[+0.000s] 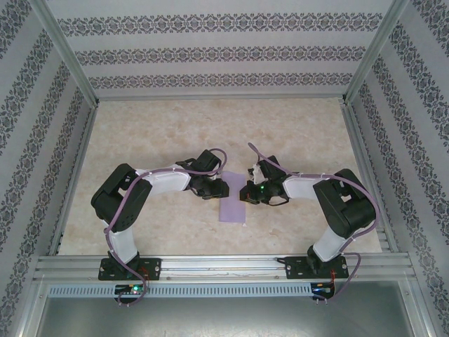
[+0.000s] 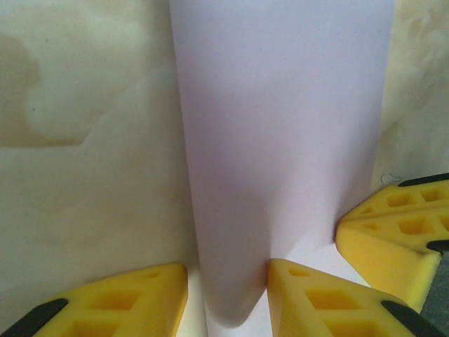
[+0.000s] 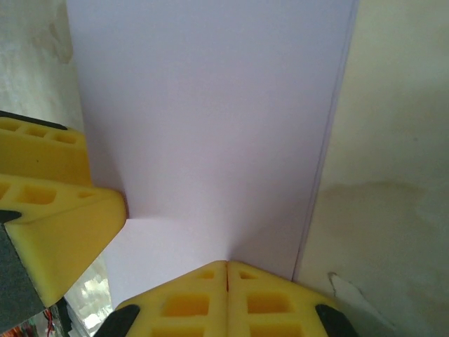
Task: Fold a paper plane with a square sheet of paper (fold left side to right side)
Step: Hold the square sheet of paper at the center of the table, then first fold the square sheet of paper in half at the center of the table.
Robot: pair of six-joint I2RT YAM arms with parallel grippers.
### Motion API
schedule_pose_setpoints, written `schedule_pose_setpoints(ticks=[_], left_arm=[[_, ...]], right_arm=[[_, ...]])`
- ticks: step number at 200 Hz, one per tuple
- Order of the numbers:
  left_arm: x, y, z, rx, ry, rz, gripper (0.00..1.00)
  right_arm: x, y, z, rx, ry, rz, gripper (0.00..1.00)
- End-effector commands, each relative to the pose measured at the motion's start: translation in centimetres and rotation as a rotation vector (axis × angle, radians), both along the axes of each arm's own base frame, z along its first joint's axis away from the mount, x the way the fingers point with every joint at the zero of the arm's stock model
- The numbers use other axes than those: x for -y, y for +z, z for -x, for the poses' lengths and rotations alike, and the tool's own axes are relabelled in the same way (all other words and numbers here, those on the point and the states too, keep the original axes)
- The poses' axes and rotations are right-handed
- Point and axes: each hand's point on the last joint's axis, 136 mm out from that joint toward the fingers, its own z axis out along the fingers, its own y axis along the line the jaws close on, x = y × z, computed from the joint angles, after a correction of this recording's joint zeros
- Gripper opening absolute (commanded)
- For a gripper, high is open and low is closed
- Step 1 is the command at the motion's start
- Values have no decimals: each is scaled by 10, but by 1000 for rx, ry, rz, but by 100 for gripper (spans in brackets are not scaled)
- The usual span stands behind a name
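Note:
The lilac sheet of paper [image 1: 232,205] lies folded over into a narrow upright rectangle on the table between the two grippers. My left gripper [image 1: 214,188] is at the sheet's left edge. In the left wrist view the paper [image 2: 280,140] bulges in a rounded, uncreased fold between the open yellow fingers [image 2: 126,302] of the left gripper [image 2: 228,281]. My right gripper [image 1: 250,193] is at the sheet's right side. Its fingers are shut together, and the right gripper [image 3: 226,265] seems to pinch the paper between its fingers.
The tabletop [image 1: 175,133] is beige marble-patterned, with patterned walls and metal rails on three sides. The two grippers stand close together over the sheet: the right fingers [image 2: 400,232] show in the left wrist view, the left fingers [image 3: 56,210] in the right wrist view.

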Motion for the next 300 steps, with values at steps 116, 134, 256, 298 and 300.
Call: schedule_pose_setpoints(ticks=[116,134,256,298,300], left_arm=[[-22,59,-2,188,-14,18,41],[-8,59,3,172,-48,98,33],[14,1,8,52,-59,127,19],[-6,-24,16,16,-18,39,15],[-7,-25,16,15,-18,35,15]], right_arm=[[26,-43,19,-76,16,204,0],[26,-42,17,-68,14,206,0],[32,-47,20,-83,24,244,0],[36,-50,22,-87,30,273,0],[36,-50,22,-86,30,274,0]])
